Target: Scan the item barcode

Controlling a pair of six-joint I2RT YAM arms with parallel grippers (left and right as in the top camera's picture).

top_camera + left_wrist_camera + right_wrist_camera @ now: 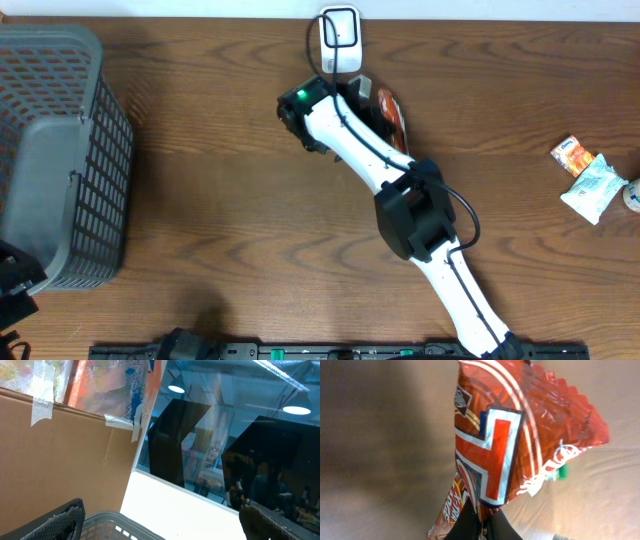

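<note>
overhead: grey basket (pixel 110 150) sits far left; right gripper (pixel 481 521) pinches red packet (pixel 392 118).

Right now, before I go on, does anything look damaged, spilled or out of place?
Nothing serious. The red snack packet, pinched at its edge by the shut right gripper beside the white scanner, has crinkled foil, but no tear or spill shows.

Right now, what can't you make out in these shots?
- Barcode: none shows on the red snack packet in the right wrist view; overhead, the right arm covers part of it.
- Right gripper: cut off by the bottom edge, right wrist view.
- Small item: cut by the overhead's right edge.
</note>
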